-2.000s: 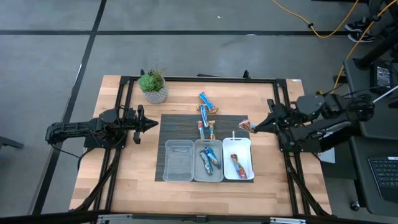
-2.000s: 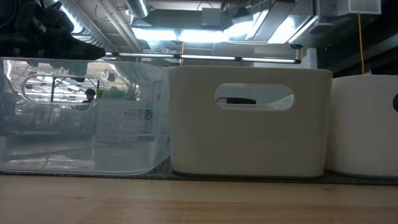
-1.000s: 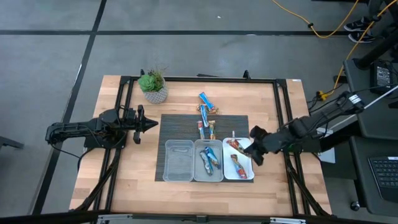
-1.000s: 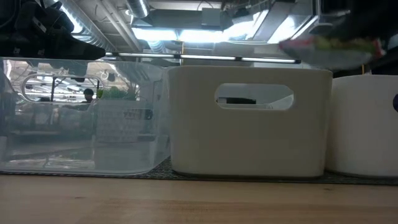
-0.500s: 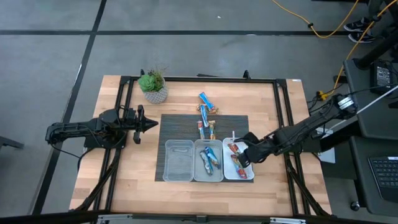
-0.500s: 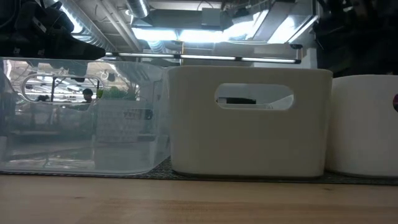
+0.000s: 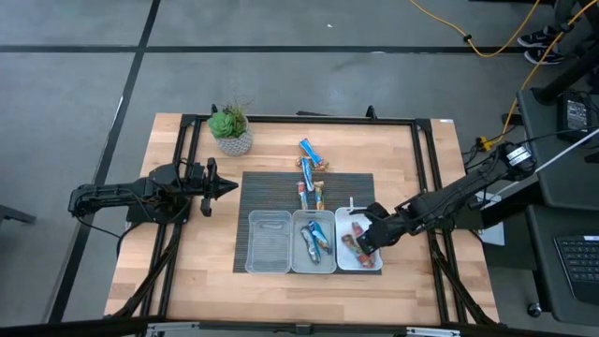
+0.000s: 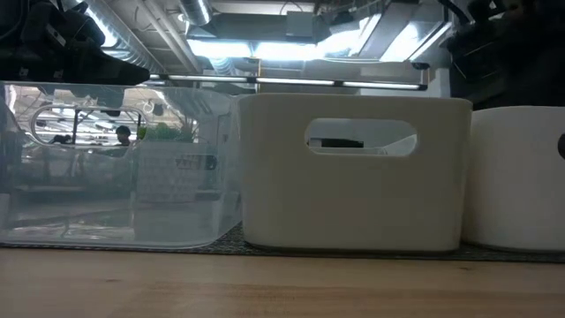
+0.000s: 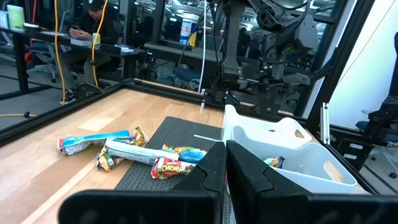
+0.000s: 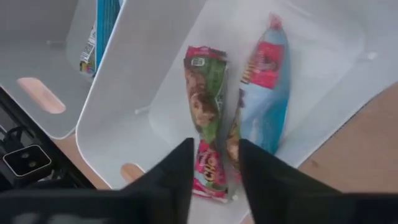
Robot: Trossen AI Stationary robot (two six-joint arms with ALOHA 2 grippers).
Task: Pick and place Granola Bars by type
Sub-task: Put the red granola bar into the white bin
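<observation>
A red-green bar [image 10: 204, 121] lies in the right tray [image 10: 124, 93] beside another bar [image 10: 264, 93]. The right gripper [image 10: 214, 163] hovers just above it, fingers apart, holding nothing. Risk: rising carelessly, a finger could catch the wrapper. The left gripper [image 9: 226, 163] waits closed at the table's left.

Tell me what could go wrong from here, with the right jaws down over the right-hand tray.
The right gripper sits low over the white tray, jaws open astride a red-and-green bar. Lifting out crooked could snag that bar or nudge the tray off the mat. Five bars lie bunched beyond the trays, so the next grasp may catch two at once. The left gripper waits, shut, at the mat's left edge, clear.
</observation>
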